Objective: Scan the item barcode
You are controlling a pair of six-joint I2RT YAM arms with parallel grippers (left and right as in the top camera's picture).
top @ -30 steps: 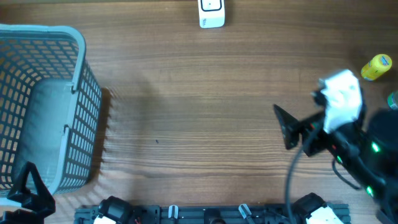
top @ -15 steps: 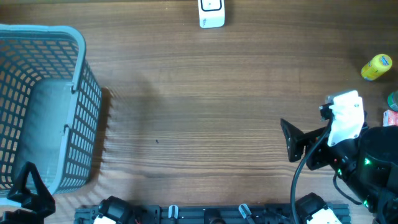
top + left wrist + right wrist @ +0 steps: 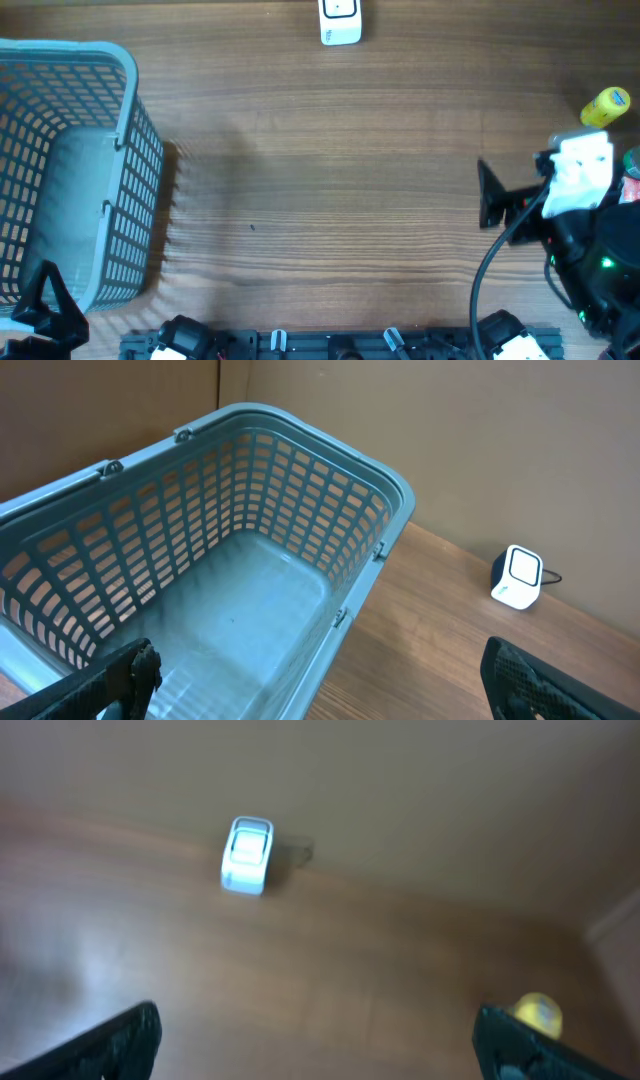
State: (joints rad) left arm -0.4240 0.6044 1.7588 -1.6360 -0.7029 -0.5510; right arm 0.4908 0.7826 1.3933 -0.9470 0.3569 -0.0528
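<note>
On tbl (image 3: 350, 180), 1 basket (image 3: 133, 75) (left), 1 scanner (image 3: 340, 22), 1 yellow bottle (image 3: 606, 108)

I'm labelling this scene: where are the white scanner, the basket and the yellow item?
white scanner (image 3: 340, 22), overhead view, on its top face.
basket (image 3: 60, 45), overhead view, on its far rim.
yellow item (image 3: 606, 107), overhead view, on the middle of its body.

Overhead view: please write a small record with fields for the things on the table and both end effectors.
basket: blue-grey, left side of table, nothing seen inside
scanner: white, far edge, near the middle
yellow item: right side, on the table
left end effector: open, holds nothing, by basket's near end
right end effector: open, holds nothing, right side
</note>
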